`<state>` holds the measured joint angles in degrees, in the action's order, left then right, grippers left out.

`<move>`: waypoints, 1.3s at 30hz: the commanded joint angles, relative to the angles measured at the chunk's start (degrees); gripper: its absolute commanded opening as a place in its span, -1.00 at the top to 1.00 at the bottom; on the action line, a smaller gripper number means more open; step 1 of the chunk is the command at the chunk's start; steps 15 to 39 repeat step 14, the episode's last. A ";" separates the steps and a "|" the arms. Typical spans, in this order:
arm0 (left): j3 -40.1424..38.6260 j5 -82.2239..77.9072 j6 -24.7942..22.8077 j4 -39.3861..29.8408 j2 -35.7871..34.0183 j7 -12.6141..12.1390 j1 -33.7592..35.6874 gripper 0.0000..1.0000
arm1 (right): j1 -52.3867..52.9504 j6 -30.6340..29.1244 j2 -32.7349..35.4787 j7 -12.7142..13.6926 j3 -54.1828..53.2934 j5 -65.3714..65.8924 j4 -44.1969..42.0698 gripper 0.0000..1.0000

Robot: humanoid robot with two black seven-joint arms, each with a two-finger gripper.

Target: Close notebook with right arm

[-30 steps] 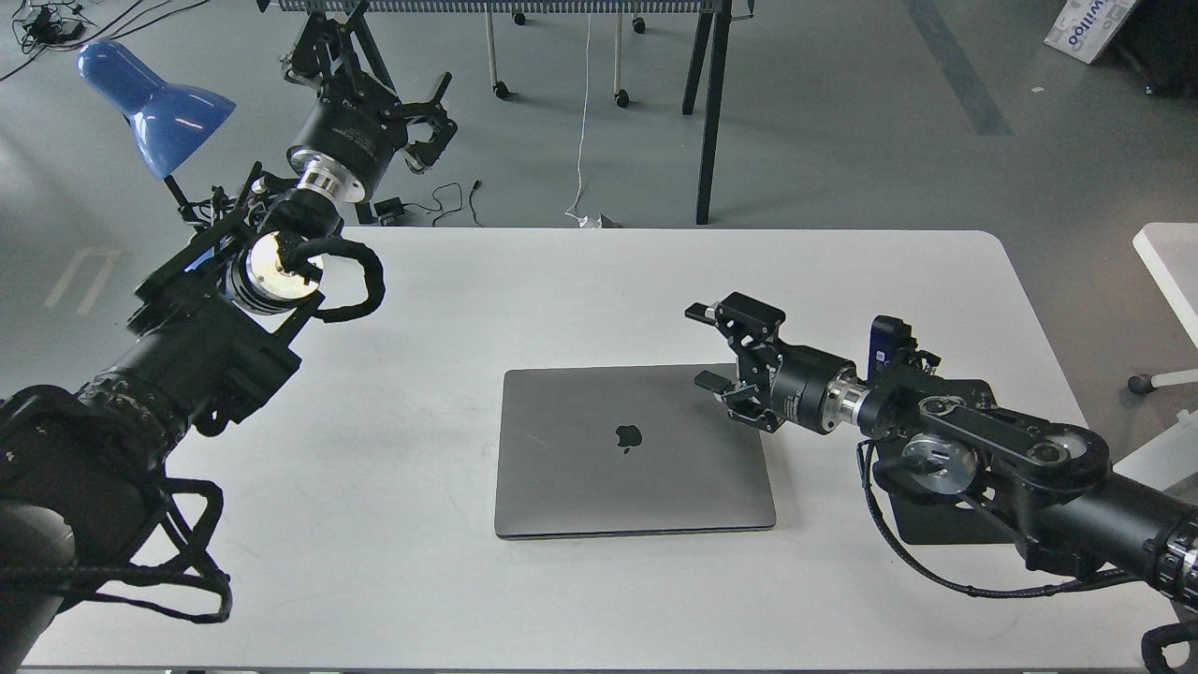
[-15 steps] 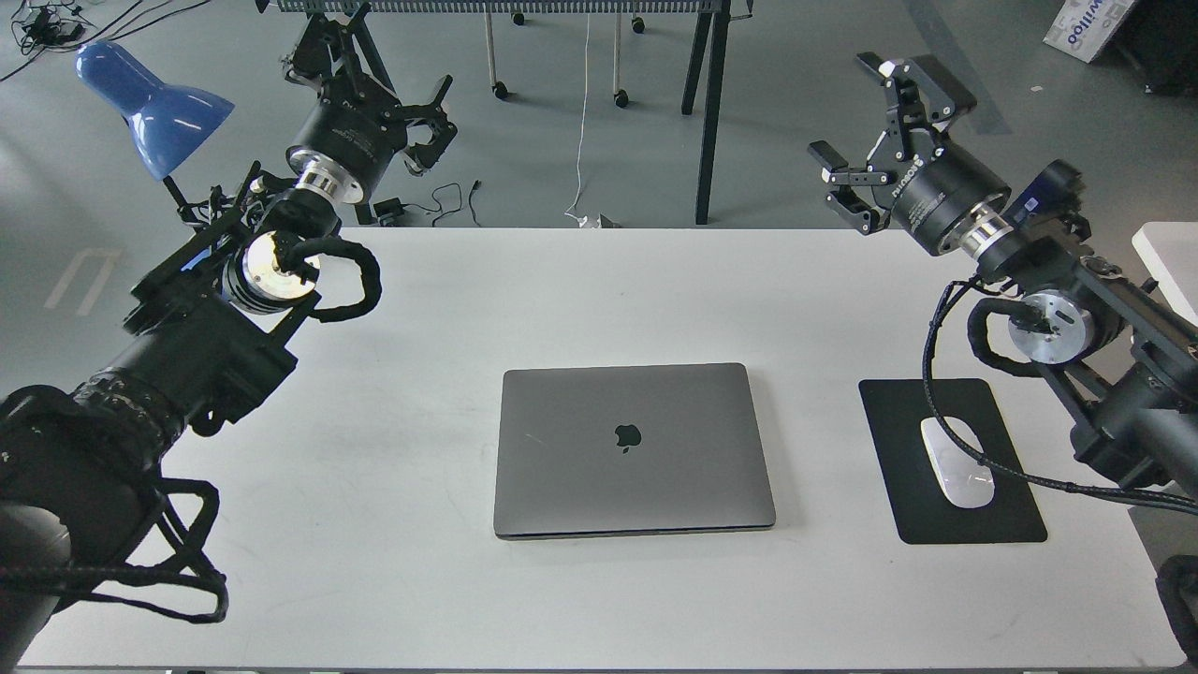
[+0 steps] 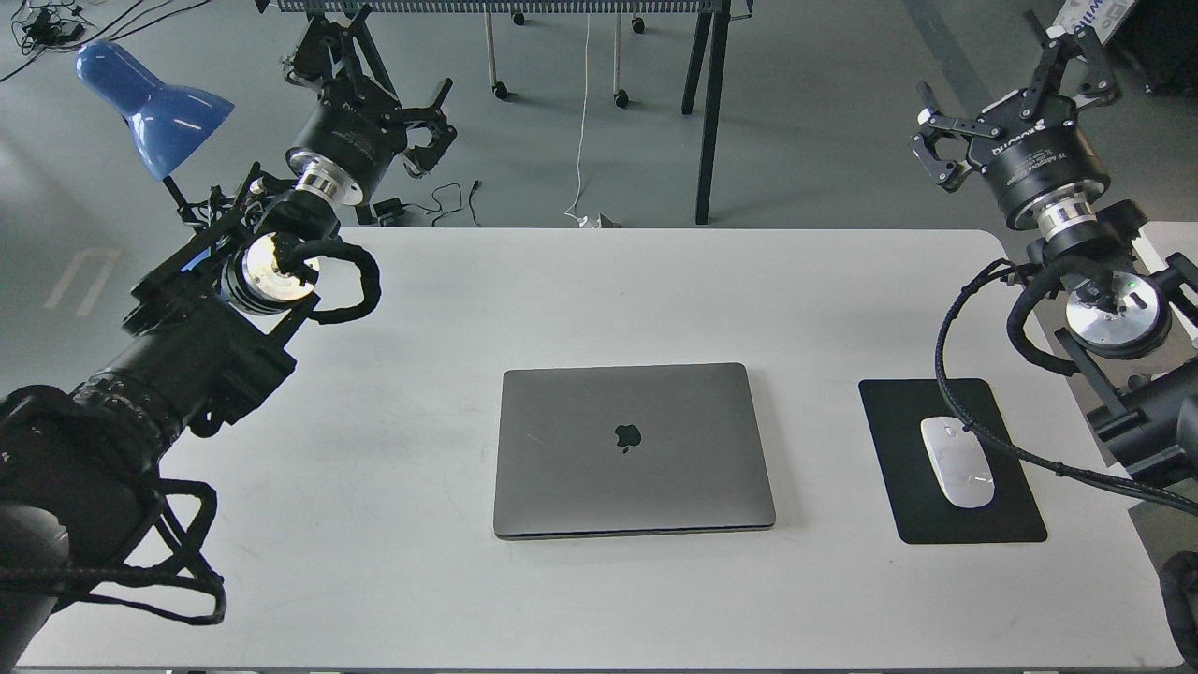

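Our right gripper [image 3: 1011,70], fingers spread and empty, has swung up to the far right, leaving the MacBook [image 3: 634,449] shut flat, so the closing looks finished.

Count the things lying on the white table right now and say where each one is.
3. The closed notebook lies at the table's middle. The black mouse pad lies to its right, apart from it. The white mouse rests on that pad. Nothing seems hidden.

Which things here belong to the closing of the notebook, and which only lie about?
Job: notebook, lid already shut; right arm, its gripper raised, jaws open.
Lying about: mouse pad, white mouse, blue lamp.
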<state>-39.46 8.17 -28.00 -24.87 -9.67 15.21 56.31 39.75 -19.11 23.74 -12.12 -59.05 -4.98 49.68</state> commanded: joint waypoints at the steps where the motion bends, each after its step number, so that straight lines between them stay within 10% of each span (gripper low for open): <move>1: 0.00 0.00 0.00 -0.01 0.09 0.00 0.03 -1.00 | -0.29 -0.05 -0.44 -0.09 -0.10 -1.35 -2.39 -1.00; 39: 0.00 0.00 0.00 -0.01 0.00 0.00 0.03 -1.00 | 0.06 0.13 -0.53 -0.09 0.08 -1.35 -4.60 -1.00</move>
